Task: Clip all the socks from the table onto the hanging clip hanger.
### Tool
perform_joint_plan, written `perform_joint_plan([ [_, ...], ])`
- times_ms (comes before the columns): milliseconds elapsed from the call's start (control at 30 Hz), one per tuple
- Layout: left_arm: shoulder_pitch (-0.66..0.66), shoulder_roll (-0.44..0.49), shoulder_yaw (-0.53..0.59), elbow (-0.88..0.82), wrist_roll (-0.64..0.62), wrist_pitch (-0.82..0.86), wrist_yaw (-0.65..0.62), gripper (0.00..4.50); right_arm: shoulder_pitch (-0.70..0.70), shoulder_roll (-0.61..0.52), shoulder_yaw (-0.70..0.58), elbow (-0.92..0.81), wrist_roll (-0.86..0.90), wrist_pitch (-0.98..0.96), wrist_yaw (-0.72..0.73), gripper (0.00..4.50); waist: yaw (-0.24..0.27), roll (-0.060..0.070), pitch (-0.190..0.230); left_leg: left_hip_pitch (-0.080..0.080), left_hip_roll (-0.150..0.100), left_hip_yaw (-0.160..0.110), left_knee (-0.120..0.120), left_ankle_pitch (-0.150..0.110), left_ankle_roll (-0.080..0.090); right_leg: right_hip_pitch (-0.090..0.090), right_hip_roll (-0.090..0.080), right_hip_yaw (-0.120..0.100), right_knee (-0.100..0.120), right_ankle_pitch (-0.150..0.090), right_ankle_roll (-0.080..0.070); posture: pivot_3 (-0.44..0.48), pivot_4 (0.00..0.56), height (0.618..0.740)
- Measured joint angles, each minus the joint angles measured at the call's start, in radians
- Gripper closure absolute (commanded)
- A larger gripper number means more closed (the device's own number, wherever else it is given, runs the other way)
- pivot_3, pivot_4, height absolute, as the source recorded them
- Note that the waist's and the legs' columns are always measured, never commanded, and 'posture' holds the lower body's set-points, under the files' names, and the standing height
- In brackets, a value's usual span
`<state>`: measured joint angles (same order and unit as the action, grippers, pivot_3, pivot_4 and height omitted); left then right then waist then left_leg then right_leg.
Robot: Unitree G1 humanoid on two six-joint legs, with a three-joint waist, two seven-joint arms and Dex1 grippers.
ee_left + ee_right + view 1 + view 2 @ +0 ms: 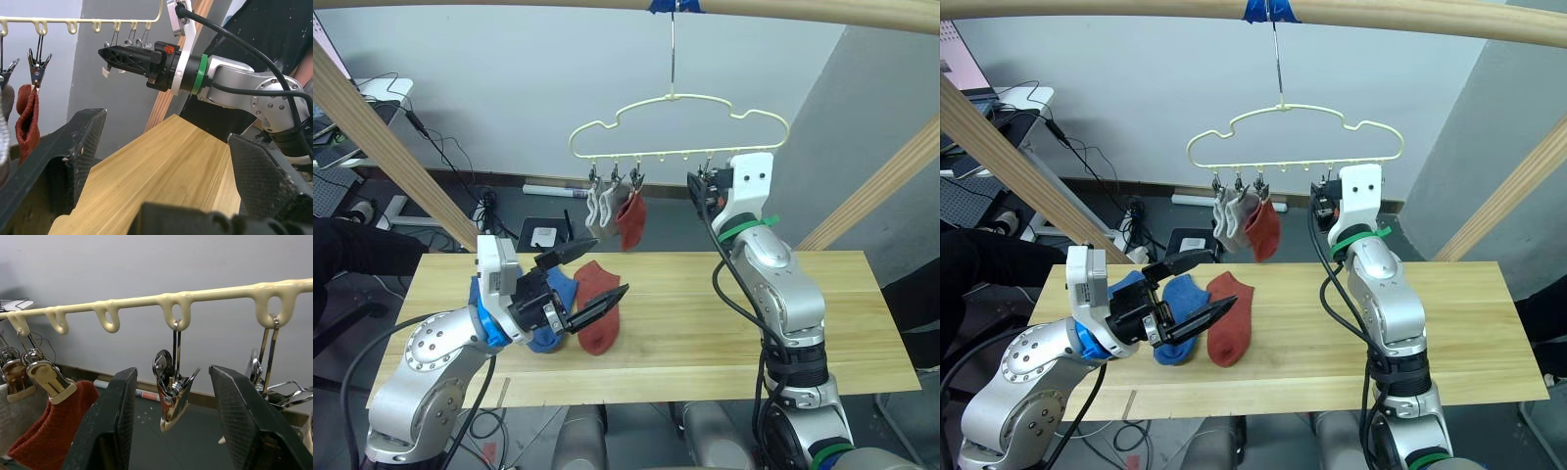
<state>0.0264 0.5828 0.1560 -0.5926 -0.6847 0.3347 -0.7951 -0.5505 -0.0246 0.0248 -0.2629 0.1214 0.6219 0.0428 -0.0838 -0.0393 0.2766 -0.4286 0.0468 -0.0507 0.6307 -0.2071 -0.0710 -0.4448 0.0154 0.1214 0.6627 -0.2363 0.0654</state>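
The pale yellow clip hanger (pixel 677 122) hangs by its hook above the table's (pixel 705 323) far edge. Two grey socks (pixel 599 211) and one rust red sock (pixel 631 221) dangle from its left clips. On the table lie a rust red sock (pixel 600 311) and blue socks (pixel 551 311) side by side. My left gripper (pixel 592 278) hovers open high above the table, with nothing between its fingers (pixel 83 147). My right gripper (pixel 174 371) is raised to the hanger's right part, open, its fingers (pixel 110 431) on either side of an empty silver clip (pixel 171 401).
A thick wooden beam with blue tape (pixel 674 6) carries the hanger, and slanted wooden posts (pixel 391 147) stand at both sides. A person's dark sleeve (pixel 352 250) is at the left table end. The table's right half (pixel 842 323) is bare wood.
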Motion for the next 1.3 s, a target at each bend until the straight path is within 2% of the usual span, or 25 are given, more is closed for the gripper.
perform_joint_plan([
  [1300,0.031,0.0,-0.001,-0.005,0.002,-0.012,-0.001,0.0,-0.03,0.024,0.005,0.063,0.002,-0.066,0.016,2.09,0.0,0.0,0.0,0.0,0.0,0.0,0.0,0.0,0.0,0.0,0.0,0.0,0.0,0.0,0.0,-0.021,0.254,0.74],
])
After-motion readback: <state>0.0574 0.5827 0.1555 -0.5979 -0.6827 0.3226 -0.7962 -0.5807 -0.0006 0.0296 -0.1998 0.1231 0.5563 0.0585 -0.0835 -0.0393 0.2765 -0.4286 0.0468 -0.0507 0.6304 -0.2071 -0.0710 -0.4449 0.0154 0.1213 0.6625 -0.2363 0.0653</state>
